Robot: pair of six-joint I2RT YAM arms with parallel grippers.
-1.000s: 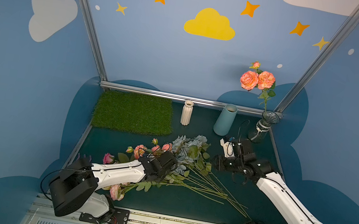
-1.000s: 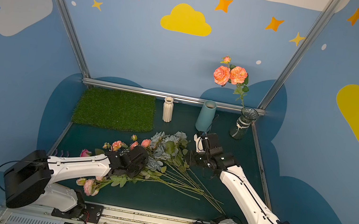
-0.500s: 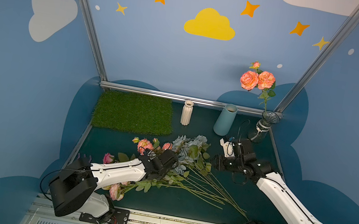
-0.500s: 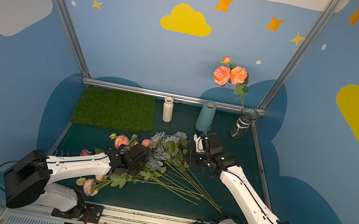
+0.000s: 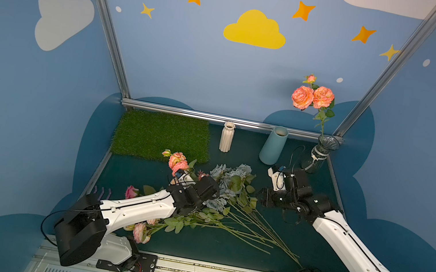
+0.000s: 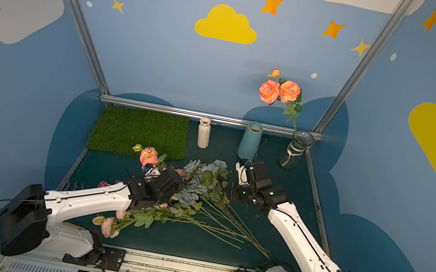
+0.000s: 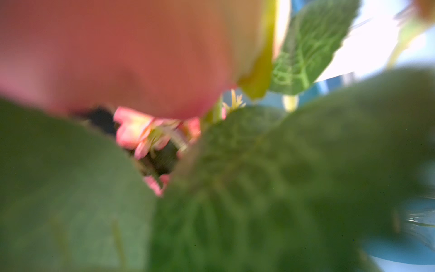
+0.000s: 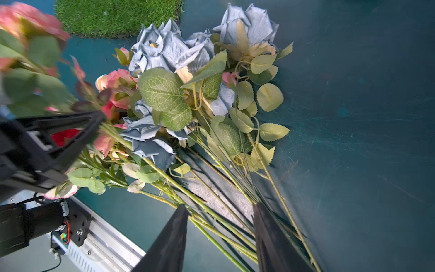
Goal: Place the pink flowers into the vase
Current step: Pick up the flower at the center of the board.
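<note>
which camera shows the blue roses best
The right wrist view: the blue roses lie close and sharp, petals clear. In both top views they are small, and the left arm covers some. The left wrist view shows only blurred leaves and pink flowers, no blue roses.

White arms (image 5: 137, 208) — black joints (image 5: 79, 227)

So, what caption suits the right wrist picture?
Right gripper open over the stems; left gripper clamping the pink flowers beside grey-blue roses.
</note>
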